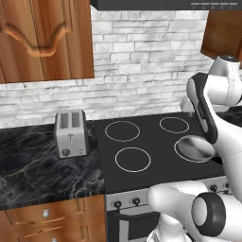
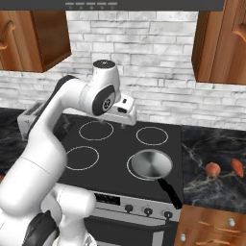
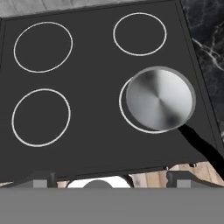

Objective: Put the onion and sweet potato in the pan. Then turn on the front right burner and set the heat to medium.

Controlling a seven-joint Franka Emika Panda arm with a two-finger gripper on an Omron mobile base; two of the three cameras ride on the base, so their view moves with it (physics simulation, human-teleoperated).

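Note:
The silver-grey pan (image 2: 151,164) lies empty on the black cooktop, shifted slightly off the front right burner (image 3: 124,112), whose white ring peeks out at its left. Its black handle (image 2: 170,191) points toward the stove's front edge. On the dark marble counter right of the stove rest the round orange-red onion (image 2: 213,168) and the longer sweet potato (image 2: 237,166). My gripper (image 2: 127,121) hangs open and empty above the middle of the cooktop, well up and left of the pan (image 3: 159,99); its fingertips (image 3: 176,182) stand wide apart.
A silver toaster (image 1: 71,133) stands on the counter left of the stove. Control knobs (image 2: 148,210) line the stove's front panel. Three other burner rings (image 3: 42,47) are bare. Wooden cabinets (image 2: 221,38) hang above both sides, and a hood spans the top.

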